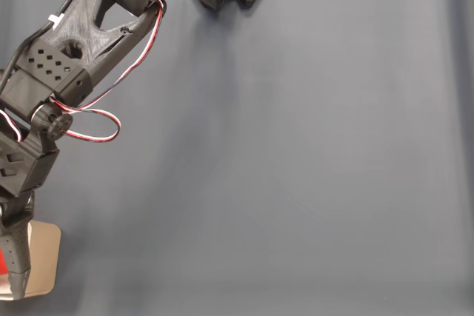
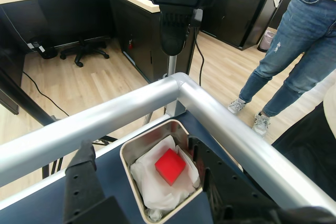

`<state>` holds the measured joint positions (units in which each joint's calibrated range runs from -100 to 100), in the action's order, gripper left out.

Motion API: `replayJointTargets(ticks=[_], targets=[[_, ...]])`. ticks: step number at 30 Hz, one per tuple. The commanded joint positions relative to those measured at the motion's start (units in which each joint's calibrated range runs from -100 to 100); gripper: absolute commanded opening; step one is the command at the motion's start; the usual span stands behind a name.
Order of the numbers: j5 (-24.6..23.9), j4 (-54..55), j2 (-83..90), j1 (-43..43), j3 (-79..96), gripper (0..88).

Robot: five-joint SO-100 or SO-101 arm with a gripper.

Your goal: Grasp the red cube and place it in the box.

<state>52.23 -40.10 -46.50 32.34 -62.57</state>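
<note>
Fixed view: your arm (image 1: 81, 57) reaches to box (image 1: 46, 257) at table's bottom-left corner; red sliver (image 1: 2, 263) barely visible.
Wrist view: red cube (image 2: 170, 166) lies in box (image 2: 152, 141) on white lining; gripper (image 2: 149, 169) fingers spread wide, holding nothing.

An office — desks (image 2: 247, 3), swivel chair (image 2: 65, 9), wood floor.

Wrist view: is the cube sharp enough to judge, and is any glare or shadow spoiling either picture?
Wrist view: sharp, evenly lit; the red cube reads clearly on white lining in the box, with a soft sheen on the metal rail. Fixed view: the arm throws a soft, broad shadow on the dark mat; no glare.
</note>
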Motion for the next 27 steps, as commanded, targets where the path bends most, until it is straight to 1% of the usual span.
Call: replayJointTargets(ticks=[1, 8, 12, 20, 22, 27], targets=[[0.00, 1.32, 1.01, -0.88, -3.86, 40.1], [0.00, 1.32, 1.18, -0.88, -3.86, 40.0], [-0.10, 1.32, 1.53, -0.88, -3.86, 36.6], [-0.83, 0.59, 3.26, -1.45, -3.31, 13.6], [-1.07, 0.59, 4.13, -1.88, -2.49, 9.0], [-1.56, 0.59, 7.77, -3.58, 1.44, 1.1]])
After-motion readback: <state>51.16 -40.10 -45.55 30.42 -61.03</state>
